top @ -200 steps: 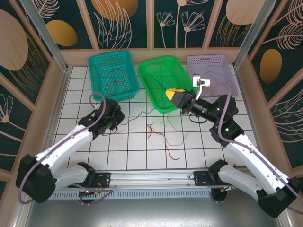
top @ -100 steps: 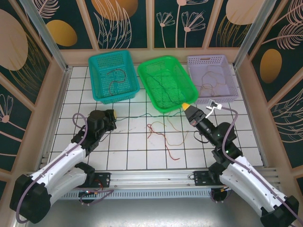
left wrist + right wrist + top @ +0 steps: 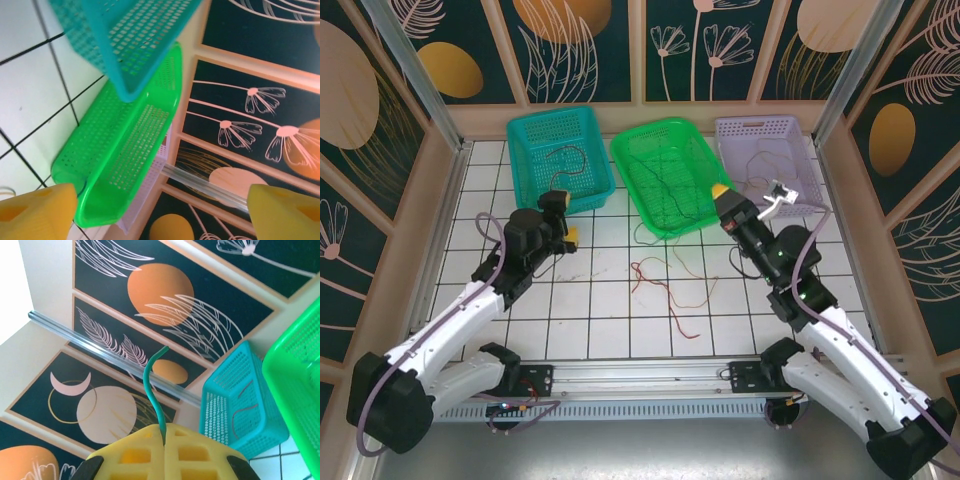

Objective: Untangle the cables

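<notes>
Pinching a green cable (image 3: pixel 151 385) between its closed pads, the right gripper (image 3: pixel 720 191) hung over the right rim of the green basket (image 3: pixel 650 150), a short end of the strand poking up past the fingertips. The left gripper (image 3: pixel 565 217) stood wide apart and empty, just in front of the teal basket (image 3: pixel 530 160). On the tiles (image 3: pixel 610 320) between the arms, red and tan cables (image 3: pixel 640 270) lay looped together. The hold on the green strand looked slight: a wire that fine could slip free before it cleared the rim and fall outside the basket. Its trailing length, which I could not trace, might also catch the loose loops on the tiles and drag them tighter.
</notes>
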### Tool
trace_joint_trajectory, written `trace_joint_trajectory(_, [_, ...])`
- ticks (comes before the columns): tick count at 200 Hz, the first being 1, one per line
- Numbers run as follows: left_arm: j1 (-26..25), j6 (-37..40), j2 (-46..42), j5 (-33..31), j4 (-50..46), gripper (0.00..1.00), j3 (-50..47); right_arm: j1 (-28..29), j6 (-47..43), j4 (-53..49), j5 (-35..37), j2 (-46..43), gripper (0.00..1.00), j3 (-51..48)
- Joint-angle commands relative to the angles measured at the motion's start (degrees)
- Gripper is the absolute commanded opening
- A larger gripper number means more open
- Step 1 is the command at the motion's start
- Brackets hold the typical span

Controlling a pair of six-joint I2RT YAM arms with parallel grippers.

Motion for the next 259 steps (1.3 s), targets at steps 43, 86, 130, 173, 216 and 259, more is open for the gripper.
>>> trace_joint_trajectory(43, [0.33,18.61,-1.97,-0.55,-10.10,0.87,10.68,-13.49,-2.40,3.35,-8.34,6.62,0.00,5.48])
trace_joint_trajectory(86, [0.33,20.72,-2.43,3.12,-9.38,0.84,8.02,-16.74,-4.31,7.34,-8.96,14.85,0.00,8.80])
trace_joint_trajectory(130, [0.34,25.27,-1.44,8.21,-9.86,0.83,6.53,-17.98,-4.19,17.77,-10.11,26.48,0.00,8.79])
trace_joint_trajectory(173, [0.27,25.78,-3.23,9.34,-9.51,0.82,3.98,-17.50,-0.52,25.28,-12.12,38.21,0.00,10.93])
trace_joint_trajectory(216, [0.33,25.87,-3.45,10.46,-8.74,0.82,2.76,-17.42,2.93,21.70,-13.22,47.61,0.00,8.84])
trace_joint_trajectory(259, [0.27,25.45,-2.91,10.99,-7.67,0.82,2.02,-17.01,3.34,0.37,-11.67,51.84,0.00,16.63])
